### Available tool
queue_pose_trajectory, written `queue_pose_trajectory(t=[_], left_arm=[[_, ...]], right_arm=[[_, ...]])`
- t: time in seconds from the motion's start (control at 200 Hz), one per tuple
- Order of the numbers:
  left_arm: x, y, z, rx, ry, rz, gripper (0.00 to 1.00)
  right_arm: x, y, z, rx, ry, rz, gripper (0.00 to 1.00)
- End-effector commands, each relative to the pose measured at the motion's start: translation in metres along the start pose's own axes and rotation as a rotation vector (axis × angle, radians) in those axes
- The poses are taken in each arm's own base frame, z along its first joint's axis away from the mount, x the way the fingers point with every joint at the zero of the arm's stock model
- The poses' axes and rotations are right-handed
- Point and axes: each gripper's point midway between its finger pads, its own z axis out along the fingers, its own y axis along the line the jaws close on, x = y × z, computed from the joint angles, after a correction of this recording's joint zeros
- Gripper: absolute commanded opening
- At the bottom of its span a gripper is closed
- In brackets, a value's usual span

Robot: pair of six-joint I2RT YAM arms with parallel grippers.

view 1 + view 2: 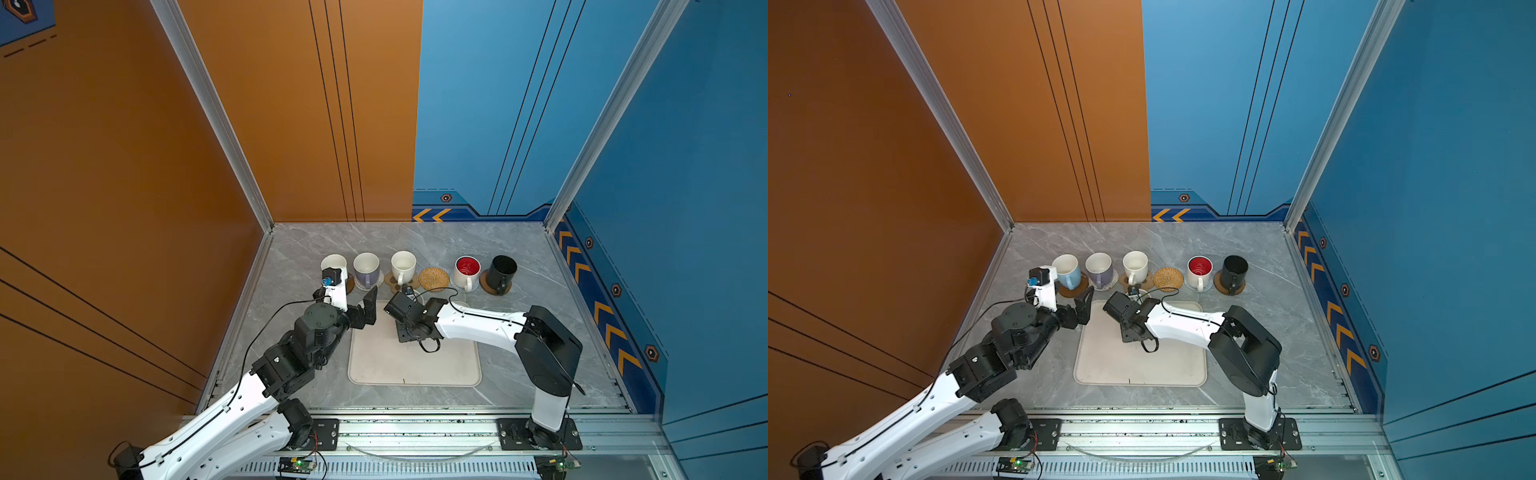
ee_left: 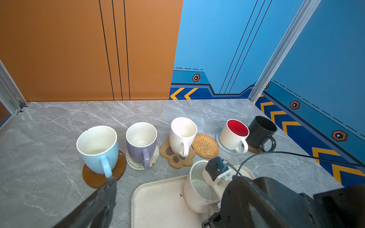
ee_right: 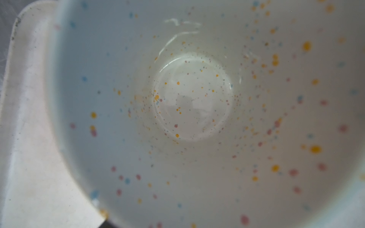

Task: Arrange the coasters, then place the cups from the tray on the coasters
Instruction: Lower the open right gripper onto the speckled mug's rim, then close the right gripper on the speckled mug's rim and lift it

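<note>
Right gripper (image 1: 409, 298) over a cup (image 2: 194, 189) on the far edge of the tray (image 1: 415, 370); beyond it, five cups (image 1: 403, 266) on coasters (image 2: 177, 158), a lone coaster (image 1: 434, 279) mid-row.

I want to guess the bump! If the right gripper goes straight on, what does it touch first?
Most likely the speckled white mug on the tray: the right gripper points down into its open mouth.

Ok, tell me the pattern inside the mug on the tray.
The mug is white inside, speckled yellow, pink and blue; the right wrist view shows it best.
</note>
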Motion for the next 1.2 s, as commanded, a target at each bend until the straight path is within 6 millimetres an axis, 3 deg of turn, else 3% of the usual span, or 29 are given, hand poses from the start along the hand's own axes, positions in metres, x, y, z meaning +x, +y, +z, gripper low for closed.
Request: queue_pose_trajectory(t=[0.0,0.205,0.541,0.631,0.706,1.197], left_arm=[[0.001,0.003,-0.001,0.001,0.005,-0.022,0.96],[0.002,0.003,0.000,0.005,0.011,-0.028,0.96],[0.003,0.006,0.000,-0.004,0.016,-0.037,0.96],[0.003,0.007,0.000,-0.004,0.016,-0.039,0.96],[0.003,0.006,0.001,-0.002,0.016,-0.040,0.96],[0.002,0.003,0.004,0.013,0.017,-0.052,0.96]], right_arm=[[-0.011,0.002,-0.002,-0.005,-0.020,0.012,0.48],[-0.014,-0.003,0.000,0.006,-0.024,0.019,0.44],[-0.013,-0.008,0.001,0.014,-0.019,0.022,0.28],[-0.012,-0.009,0.002,0.018,-0.015,0.021,0.18],[-0.011,-0.010,0.002,0.018,-0.013,0.019,0.00],[-0.004,-0.034,-0.019,0.116,-0.039,-0.060,0.00]])
